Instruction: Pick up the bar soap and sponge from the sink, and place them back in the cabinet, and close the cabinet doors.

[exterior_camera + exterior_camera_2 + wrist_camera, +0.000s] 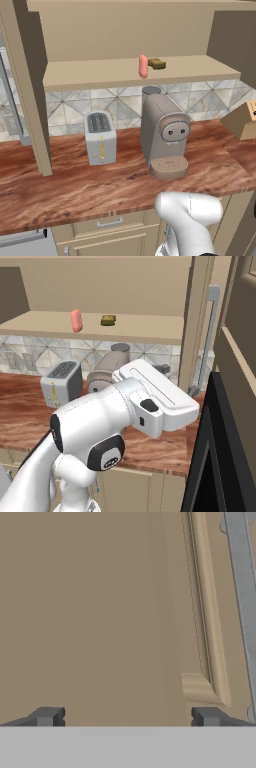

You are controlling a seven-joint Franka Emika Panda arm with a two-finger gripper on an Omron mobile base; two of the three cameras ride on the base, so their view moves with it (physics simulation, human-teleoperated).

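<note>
The salmon-pink bar soap (143, 66) stands on end on the shelf of the open tan cabinet (100, 75), with the mustard sponge (157, 63) lying just to its right. The right base view also has the bar soap (76, 321) and the sponge (108, 320) on that shelf. Both cabinet doors stand open: the left one (30, 100) is edge-on, the right one (198, 321) carries a silver bar handle (212, 326). My gripper (127, 717) is open and empty, close to a door's tan panel (100, 612), left of its handle (242, 587). The sink is out of view.
On the reddish stone counter (75, 185) under the cabinet stand a silver toaster (100, 137), a grey coffee machine (165, 135) and a wooden knife block (242, 120) at the right. A tall black unit (215, 456) rises at the right beside my arm.
</note>
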